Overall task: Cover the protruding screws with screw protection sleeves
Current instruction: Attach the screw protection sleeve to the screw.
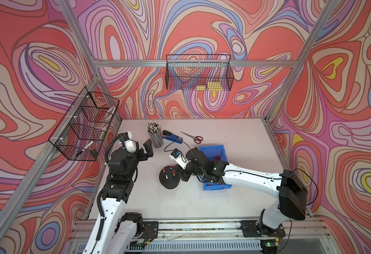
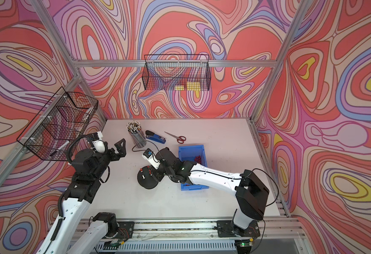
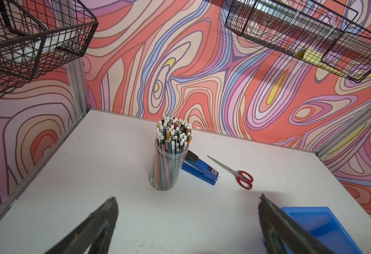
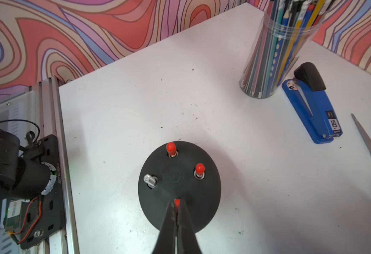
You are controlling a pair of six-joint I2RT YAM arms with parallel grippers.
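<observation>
The black round base (image 4: 180,189) stands mid-table and shows in both top views (image 1: 169,179) (image 2: 147,180). Three of its protruding screws wear red screw protection sleeves (image 4: 170,148) (image 4: 199,168). One screw (image 4: 149,180) is bare and silvery. My right gripper (image 4: 176,203) is shut on a red sleeve (image 4: 176,201) over the base's near edge. The screw under it is hidden, so I cannot tell whether the sleeve sits on it. More sleeves (image 1: 215,157) lie in the blue bin (image 1: 211,148). My left gripper (image 3: 187,198) (image 1: 147,149) hangs open and empty, left of the base.
A clear cup of pencils (image 1: 154,134), a blue stapler (image 1: 172,137) and red-handled scissors (image 1: 192,136) sit behind the base. Wire baskets hang on the left wall (image 1: 85,125) and the back wall (image 1: 198,72). My right arm (image 1: 246,176) lies across the bin.
</observation>
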